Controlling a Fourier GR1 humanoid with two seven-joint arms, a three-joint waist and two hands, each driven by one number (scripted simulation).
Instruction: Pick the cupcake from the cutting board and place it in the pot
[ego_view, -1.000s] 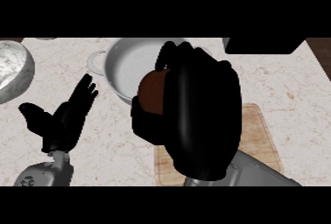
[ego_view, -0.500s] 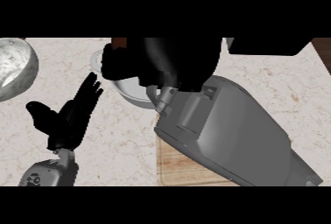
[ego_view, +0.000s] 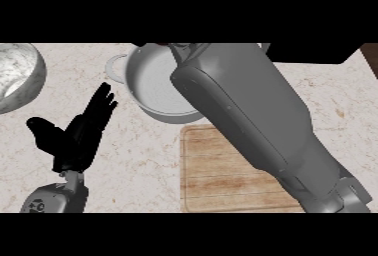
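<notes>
Cupcake not visible; cannot tell where it lies or how it points. Grey right forearm (ego_view: 258, 120) slants up across the pale wooden cutting board (ego_view: 214, 175) and over the round white pot (ego_view: 151, 82); its hand is out of view. Black left hand (ego_view: 77, 135) rests open, fingers straight, on the speckled beige counter (ego_view: 140, 160), left of the pot.

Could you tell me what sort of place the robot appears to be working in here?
Most likely a kitchen counter: a speckled stone-look countertop carries a white pot, a wooden cutting board and, at the left edge, a grey-and-white marbled bowl.
</notes>
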